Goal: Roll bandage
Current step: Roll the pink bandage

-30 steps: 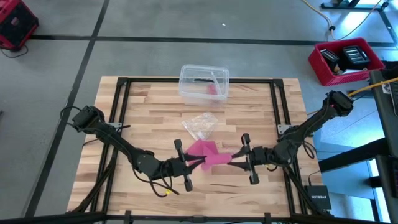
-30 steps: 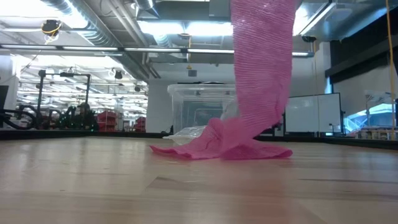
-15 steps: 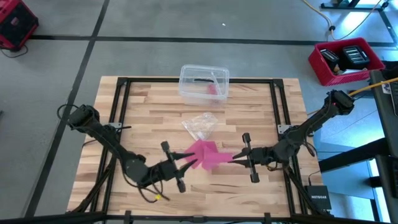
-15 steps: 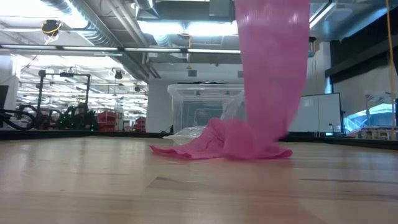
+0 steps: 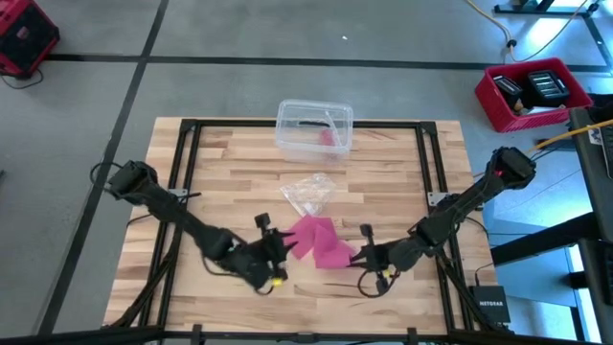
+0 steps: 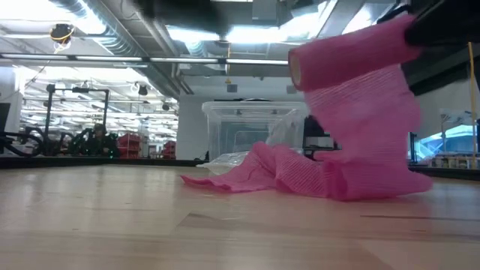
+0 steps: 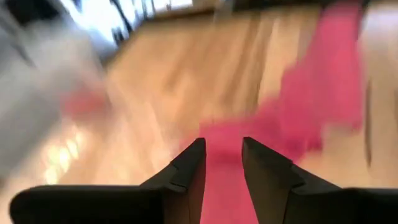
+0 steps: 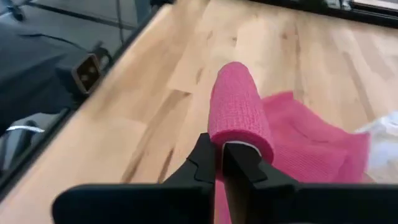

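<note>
while my right gripper [image 8: 219, 163] stays clamped on the bandage [image 8: 239, 118] roll's end, at 6 o'clock, winding is mid-way; loose tail pooled centre. left gripper [image 7: 222, 163], 7 o'clock, fingers apart, empty. next, i reckon: regrip tail. wrapper [image 5: 308, 195], box [image 5: 314, 128] at 12.

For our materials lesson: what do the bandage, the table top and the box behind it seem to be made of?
Bandage: pink woven fabric, matte; ribbed weave shows, likely stretchy.
Table top: wood planks, smooth with light sheen; grain and joints visible.
Box: clear plastic, probably rigid; contents show through.
</note>
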